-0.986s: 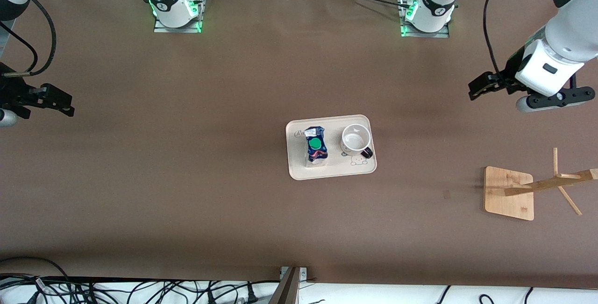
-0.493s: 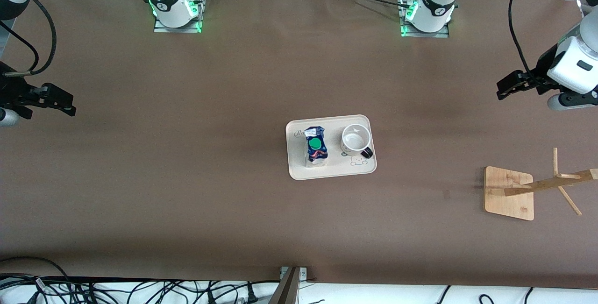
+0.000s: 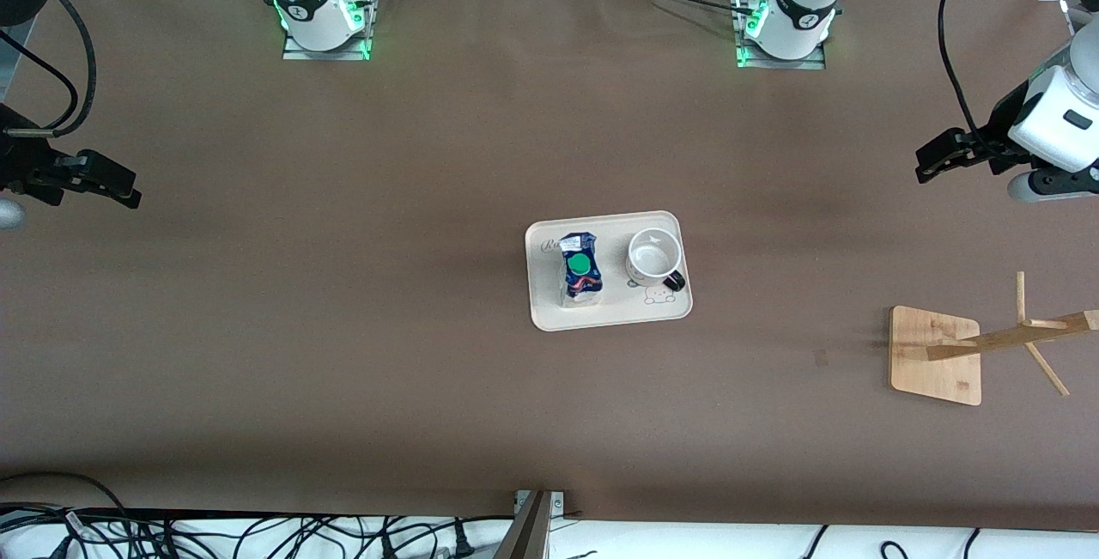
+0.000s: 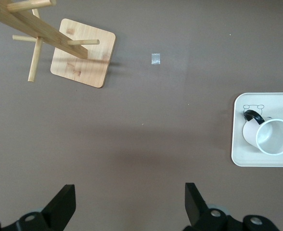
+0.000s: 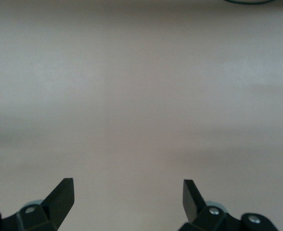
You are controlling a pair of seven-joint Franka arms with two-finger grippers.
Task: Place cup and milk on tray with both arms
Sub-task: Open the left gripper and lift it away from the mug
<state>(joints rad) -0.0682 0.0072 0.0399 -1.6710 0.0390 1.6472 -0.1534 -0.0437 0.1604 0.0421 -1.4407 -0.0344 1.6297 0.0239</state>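
Note:
The cream tray [image 3: 618, 318] lies at the middle of the table. On it the milk [image 3: 580, 272] stands toward the right arm's end, blue top and green cap up. Beside it on the tray sits the white cup [image 3: 652, 256], upright and empty, its black handle pointing at the front camera. My left gripper [image 3: 925, 162] hangs open and empty over bare table at the left arm's end. Its wrist view shows the left gripper [image 4: 129, 190], the cup [image 4: 274, 137] and the tray's rim [image 4: 237, 144]. My right gripper [image 3: 129, 190] hangs open over bare table at the right arm's end, as the right gripper [image 5: 128, 185] also shows.
A wooden rack [image 3: 936, 353] with a square base and slanted pegs stands near the left arm's end, nearer the front camera than the left gripper; its base [image 4: 83, 57] shows in the left wrist view. A small scrap [image 4: 155, 58] lies on the table beside it.
The left arm has drawn back from the tray toward its end of the table, then almost stopped. The right gripper has shifted only slightly. Cup and milk have not moved.

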